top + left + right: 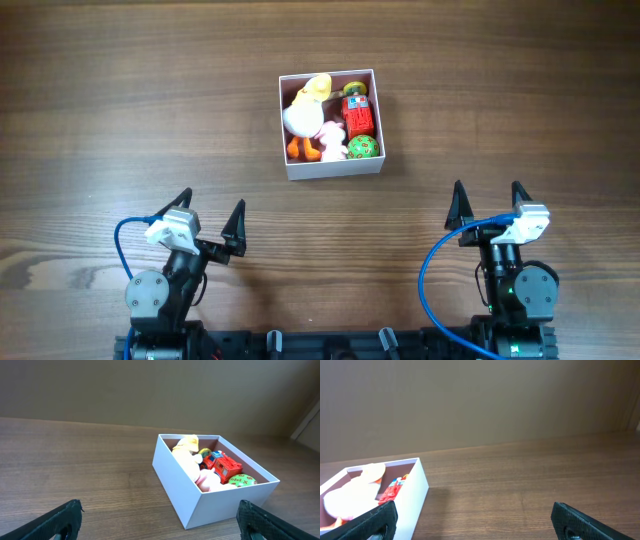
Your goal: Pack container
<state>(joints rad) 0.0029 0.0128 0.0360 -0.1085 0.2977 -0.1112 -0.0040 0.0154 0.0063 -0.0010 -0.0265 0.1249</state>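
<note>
Nearest the robot's base, the left gripper (213, 200) and the right gripper (487, 190) hover over the near edge of the dark wood-grain table (120, 100). Both have their black fingers spread wide and hold nothing. Between them and the work lies bare tabletop, and no loose toy shows in any view. Further out, near the middle of the table and slightly right of centre, sits the container (335, 168), a small square box with thin white walls and a dusty-pink inside. Packed in it are a white-and-yellow plush duck with orange feet (308, 112), a small pale-pink figure (332, 135), a red toy fire truck (359, 118) and a green patterned ball (363, 147). The packing looks essentially complete, so the step in hand seems to be a final check. The duck's head rises above the rim. If it needs settling, press gently straight down on its body with one gripper, fingertips well inside the walls. The light box would probably slide or its thin walls buckle under a sideways nudge, so the other gripper could brace an outer wall. As for writing, the ball carries dark cross-like marks and the truck has small blue-and-white details, but no brand, label or word is legible.
</note>
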